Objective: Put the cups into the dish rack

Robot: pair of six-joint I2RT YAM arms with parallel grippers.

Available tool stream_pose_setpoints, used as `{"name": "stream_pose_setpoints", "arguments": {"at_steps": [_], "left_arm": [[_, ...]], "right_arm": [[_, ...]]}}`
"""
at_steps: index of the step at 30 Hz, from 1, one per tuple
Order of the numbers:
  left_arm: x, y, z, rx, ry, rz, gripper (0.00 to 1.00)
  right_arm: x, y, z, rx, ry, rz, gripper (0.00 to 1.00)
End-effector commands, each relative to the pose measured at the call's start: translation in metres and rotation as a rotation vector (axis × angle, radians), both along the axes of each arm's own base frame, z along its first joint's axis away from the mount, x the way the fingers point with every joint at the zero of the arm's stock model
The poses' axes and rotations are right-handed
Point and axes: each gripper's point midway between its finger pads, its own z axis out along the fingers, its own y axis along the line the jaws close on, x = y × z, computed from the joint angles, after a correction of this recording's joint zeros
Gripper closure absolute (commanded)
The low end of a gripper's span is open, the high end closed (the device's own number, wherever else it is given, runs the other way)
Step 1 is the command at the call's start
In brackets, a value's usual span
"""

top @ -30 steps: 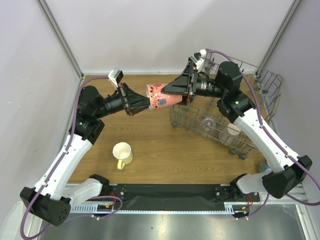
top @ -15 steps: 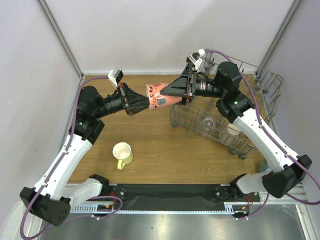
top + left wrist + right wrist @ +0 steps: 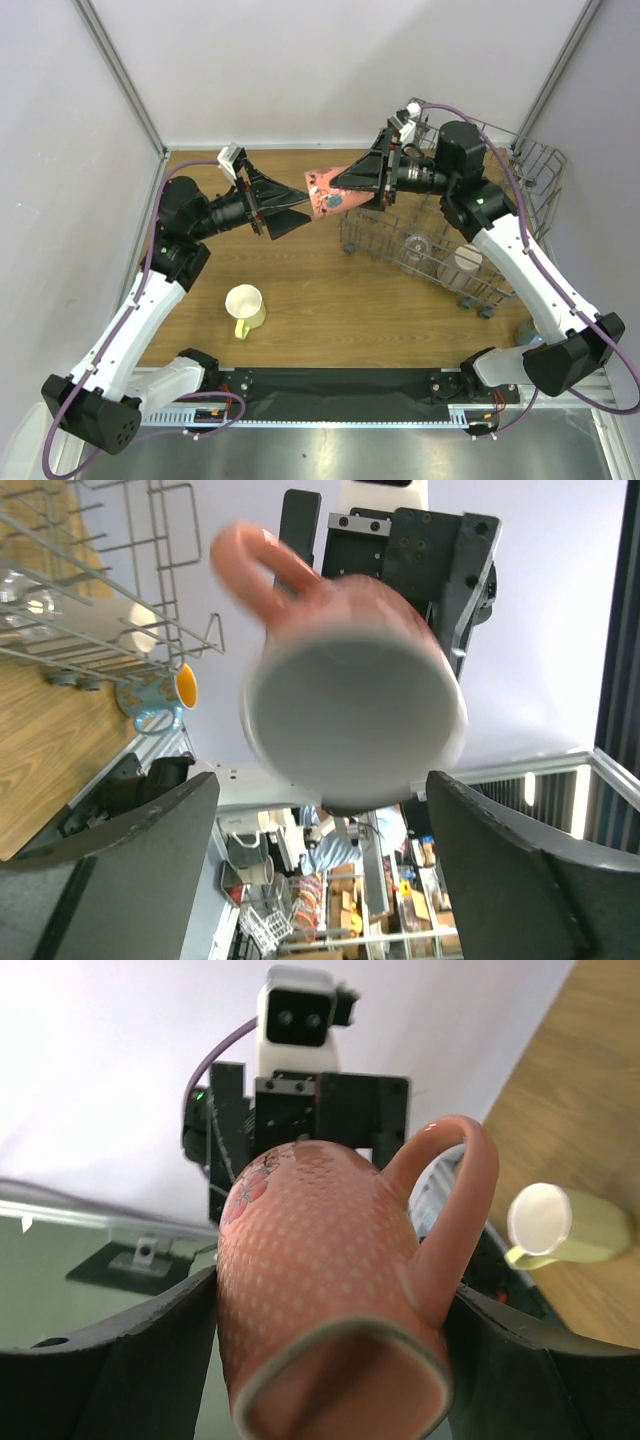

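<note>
The right hand [image 3: 338,188] pinches the salmon-pink mug [image 3: 320,1260], which lies on its side in the air above the far counter [image 3: 300,290], just left of the dish rack [image 3: 530,170]. The left hand [image 3: 300,205] is spread wide and not touching it. I'd carry the mug right, turn it mouth-down and lower it between tines, clear of the clear glass [image 3: 415,243]. No writing is readable, only a dotted flower pattern.
</note>
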Motion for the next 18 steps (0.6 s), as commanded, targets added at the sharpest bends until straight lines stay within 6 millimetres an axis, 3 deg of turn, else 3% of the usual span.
{"name": "stream_pose_setpoints", "arguments": {"at_steps": [1,5,10,14,17,18], "left_arm": [[-0.016,0.009,-0.005,0.015,0.073,-0.024,0.09],[-0.013,0.02,-0.022,0.029,0.127,0.013,0.08],[-0.011,0.029,-0.033,0.05,0.167,0.038,0.09],[-0.01,0.034,-0.035,0.054,0.163,0.05,0.09],[-0.009,0.036,-0.032,0.068,0.152,0.055,0.11],[-0.008,0.036,-0.043,0.107,0.183,0.052,0.11]], "right_arm": [[0.007,-0.026,0.025,-0.001,-0.109,-0.105,1.0],[0.021,-0.044,0.021,-0.044,-0.124,-0.179,1.0],[0.043,-0.076,-0.002,-0.162,-0.084,-0.292,1.0],[0.062,-0.111,-0.02,-0.261,-0.083,-0.4,1.0],[0.082,-0.147,-0.034,-0.387,-0.075,-0.529,1.0],[0.087,-0.163,-0.044,-0.437,-0.032,-0.576,1.0]]}}
